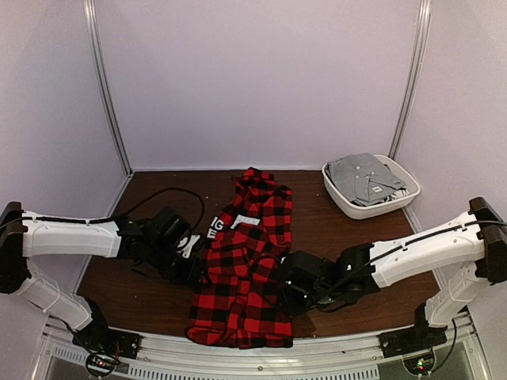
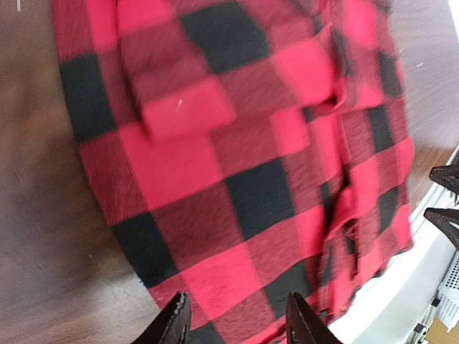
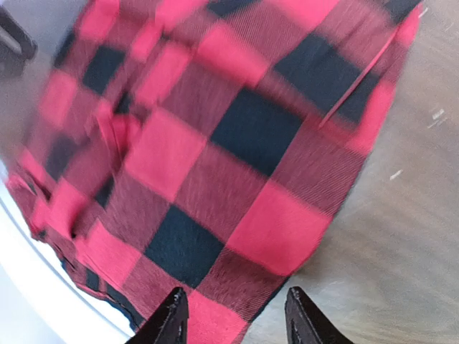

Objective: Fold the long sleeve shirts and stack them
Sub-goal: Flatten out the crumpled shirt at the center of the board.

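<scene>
Overhead, the red-and-black buffalo-check flannel shirt (image 1: 245, 269) lies lengthwise on the dark wooden table (image 1: 333, 237), left gripper (image 1: 194, 269) and right gripper (image 1: 290, 288) flanking it, likely to fold its sides inward; left-wrist fingers (image 2: 176, 324) stand apart over the cloth, and right-wrist fingers (image 3: 172, 319) likewise.

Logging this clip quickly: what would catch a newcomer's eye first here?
A red-and-black checked shirt lies rumpled lengthwise on the table, reaching its near edge. The left gripper and right gripper flank it, both open. At far right, a white basket holds grey folded clothing.
</scene>
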Controlling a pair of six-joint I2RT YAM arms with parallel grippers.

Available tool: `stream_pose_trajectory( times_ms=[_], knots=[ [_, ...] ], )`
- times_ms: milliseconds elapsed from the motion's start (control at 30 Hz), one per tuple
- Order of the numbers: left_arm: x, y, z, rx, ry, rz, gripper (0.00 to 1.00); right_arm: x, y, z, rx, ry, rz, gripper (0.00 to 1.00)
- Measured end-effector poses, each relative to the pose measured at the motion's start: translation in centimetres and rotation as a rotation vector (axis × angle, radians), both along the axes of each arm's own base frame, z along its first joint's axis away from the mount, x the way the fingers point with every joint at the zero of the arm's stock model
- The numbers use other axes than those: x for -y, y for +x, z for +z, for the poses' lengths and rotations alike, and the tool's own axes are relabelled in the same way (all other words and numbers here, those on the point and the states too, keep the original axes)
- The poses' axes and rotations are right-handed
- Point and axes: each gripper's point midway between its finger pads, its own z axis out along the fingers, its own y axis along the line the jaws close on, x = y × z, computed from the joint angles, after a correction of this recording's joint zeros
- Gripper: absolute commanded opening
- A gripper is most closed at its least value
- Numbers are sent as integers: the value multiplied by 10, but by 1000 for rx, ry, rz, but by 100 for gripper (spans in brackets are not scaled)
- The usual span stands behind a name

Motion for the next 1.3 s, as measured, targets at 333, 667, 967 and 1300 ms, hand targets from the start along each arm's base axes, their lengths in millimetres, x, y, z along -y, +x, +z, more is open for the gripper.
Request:
stream_pose_trajectory(
  times_ms=[333,667,967,1300],
  knots=[
    [32,73,38,240,73,-16,57,32,96,49,160,59,-196,54],
    [21,96,2,241,184,-4,58,27,146,36,214,51,-224,54],
    [10,143,-12,254,190,103,58,24,185,30,237,63,-262,55],
    [18,176,-16,273,166,140,55,28,199,16,227,46,-275,56]
  ],
)
